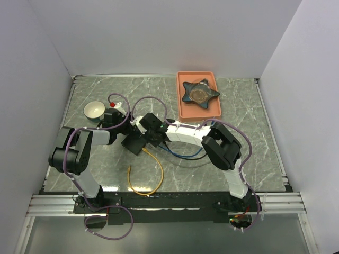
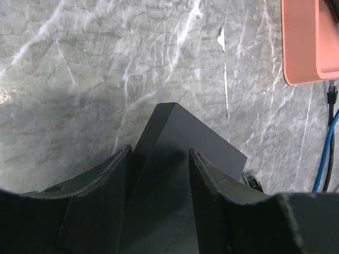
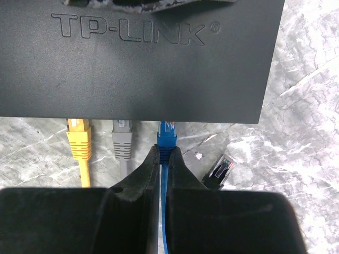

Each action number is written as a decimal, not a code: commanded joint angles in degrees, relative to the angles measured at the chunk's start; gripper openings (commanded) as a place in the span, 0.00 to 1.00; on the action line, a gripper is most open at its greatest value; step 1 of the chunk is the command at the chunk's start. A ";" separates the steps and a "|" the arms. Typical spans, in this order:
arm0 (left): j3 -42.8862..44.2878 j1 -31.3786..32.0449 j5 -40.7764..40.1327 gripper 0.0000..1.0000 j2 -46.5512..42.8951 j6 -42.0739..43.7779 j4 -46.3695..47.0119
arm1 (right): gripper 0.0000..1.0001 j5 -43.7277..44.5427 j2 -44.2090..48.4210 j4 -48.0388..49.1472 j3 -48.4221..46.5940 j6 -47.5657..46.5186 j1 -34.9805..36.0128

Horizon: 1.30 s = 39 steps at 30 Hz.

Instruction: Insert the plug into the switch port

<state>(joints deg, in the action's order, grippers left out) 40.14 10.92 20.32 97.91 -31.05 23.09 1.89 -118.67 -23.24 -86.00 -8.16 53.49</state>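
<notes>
Blue plug (image 3: pixel 168 138) sits right between the tips of the right gripper (image 3: pixel 163 159), and those jaws are pinched tight on it and on the blue cable behind it. Just past the jaw tips, the clear front end of the plug meets the long edge of the black box (image 3: pixel 137 63). We cannot see the switch port itself, because the top of the box hides it, so we cannot tell how far in the plug is. To the left of these jaws, a grey plug (image 3: pixel 122 138) and then a yellow plug (image 3: pixel 78 138) go into the same edge. To the right of the jaws, a loose black plug (image 3: pixel 220 170) lies on the grey table (image 3: pixel 307 159), near the box but not touching it. From the left wrist, we see the left gripper (image 2: pixel 160 152) with its two fingers on both sides of the box, closing on it, and one corner of the box pokes out beyond the tips. Far off past those jaws and to their right is the corner of an orange tray (image 2: pixel 307 42).
</notes>
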 commanded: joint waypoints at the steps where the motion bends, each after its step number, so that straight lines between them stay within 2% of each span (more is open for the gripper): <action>1: 0.46 2.44 8.77 0.49 -0.96 -1.30 -0.77 | 0.00 -3.12 -0.42 15.15 -2.07 1.83 0.65; 5: 0.55 2.35 9.83 0.43 -0.44 -0.95 -0.77 | 0.00 -3.03 -0.68 17.26 -1.89 2.62 0.65; 23: 2.75 2.53 14.31 0.38 3.25 1.43 -4.63 | 0.00 -2.07 -0.60 25.70 -0.84 4.39 -0.85; 29: 5.47 2.44 18.00 0.33 8.25 2.04 -8.58 | 0.00 -1.36 0.11 26.41 -1.10 4.91 -1.90; 39: 7.14 2.44 18.62 0.32 9.76 2.83 -11.75 | 0.00 -0.66 -1.82 24.92 -6.20 7.10 -2.52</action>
<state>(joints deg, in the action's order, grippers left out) 48.51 9.78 26.33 105.45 -27.38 22.06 1.89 -119.15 -18.24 -84.97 -2.46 51.44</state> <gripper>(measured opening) 0.384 0.043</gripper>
